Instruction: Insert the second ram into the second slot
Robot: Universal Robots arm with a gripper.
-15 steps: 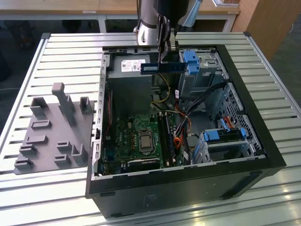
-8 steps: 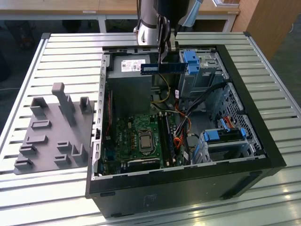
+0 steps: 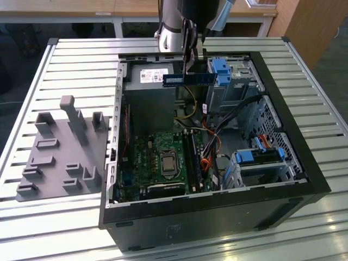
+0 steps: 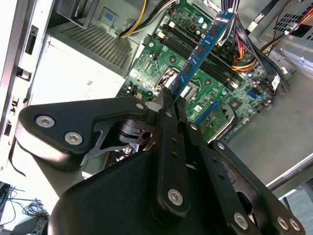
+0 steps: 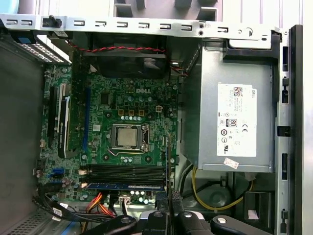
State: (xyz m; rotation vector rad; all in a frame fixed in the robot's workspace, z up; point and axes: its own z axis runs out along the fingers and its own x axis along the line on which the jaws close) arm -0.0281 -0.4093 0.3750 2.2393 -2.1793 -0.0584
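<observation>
Memory stick (image 3: 176, 79) hanging level over the open computer case (image 3: 304, 163), well above the motherboard (image 3: 163, 157). Judging it light, thin and stiff, yet brittle along chips and contacts, so best gripping only the bare top edge near the middle. Reading from the exterior view's left: free end sticking out, then pincer (image 3: 191, 69) pinching the upper edge, then the other end reaching toward blue drive clips (image 3: 220, 68). Memory slots (image 5: 122, 170) lying well below, apart from it.

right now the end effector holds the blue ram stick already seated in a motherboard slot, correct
No. The end effector holds the blue ram stick, but it is not seated: the exterior view shows it up in the air above the motherboard.
</observation>
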